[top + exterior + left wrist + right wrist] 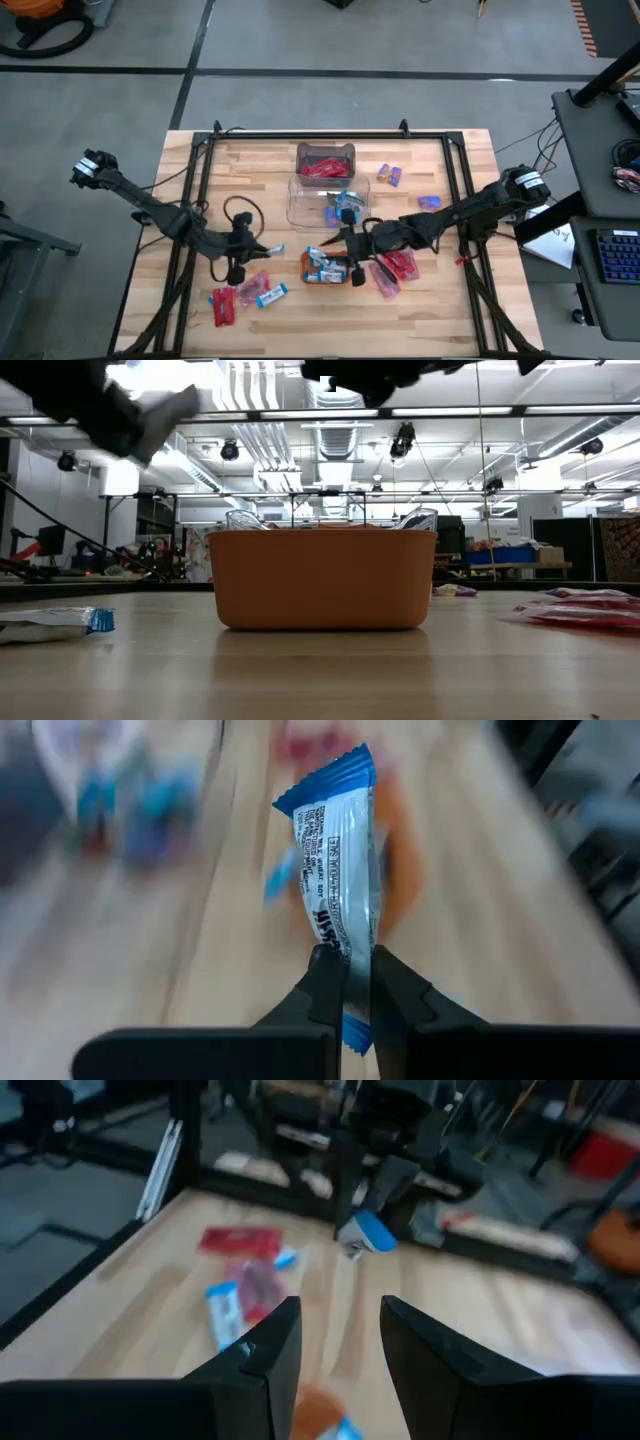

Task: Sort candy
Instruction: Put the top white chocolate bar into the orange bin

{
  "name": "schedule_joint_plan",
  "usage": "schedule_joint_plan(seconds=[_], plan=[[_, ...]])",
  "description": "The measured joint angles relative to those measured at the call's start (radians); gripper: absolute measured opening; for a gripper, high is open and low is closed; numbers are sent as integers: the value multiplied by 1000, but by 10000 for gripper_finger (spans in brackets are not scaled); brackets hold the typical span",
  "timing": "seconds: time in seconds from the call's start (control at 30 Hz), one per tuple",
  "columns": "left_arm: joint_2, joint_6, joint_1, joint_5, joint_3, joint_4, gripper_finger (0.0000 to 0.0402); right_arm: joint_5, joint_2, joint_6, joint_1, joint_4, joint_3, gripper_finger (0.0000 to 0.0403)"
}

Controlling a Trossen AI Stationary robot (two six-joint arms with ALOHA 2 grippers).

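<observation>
Your left gripper [357, 982] has its jaws pinched tight on a blue-and-white bar [338, 880], lifted clear of the wooden table [420, 300]. Your right gripper [340, 1342] hangs over the orange tray [306, 262] with jaws parted and, as far as the blurred view shows, nothing between them. More candy [245, 293] lies loose near the left arm

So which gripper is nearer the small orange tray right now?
Right. The right gripper hangs open over the small orange tray's edge. The left gripper is off to the tray's left over bare table, shut on a blue-and-white candy bar.
</observation>
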Motion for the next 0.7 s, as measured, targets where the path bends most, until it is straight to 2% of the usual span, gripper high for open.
schedule_joint_plan(seconds=[0.17,0.3,0.43,0.6,0.7], plan=[[6,237,32,-1,1,243,4,-1,72,-69,-21,163,19,154],[50,342,49,4,2,365,4,0,128,-61,-44,247,56,179],[107,397,67,7,2,430,5,-4,169,-49,-62,279,100,202],[167,414,94,9,2,518,6,-112,212,-35,-82,281,150,216],[191,421,108,31,2,542,6,-127,231,-18,-92,273,163,214]])
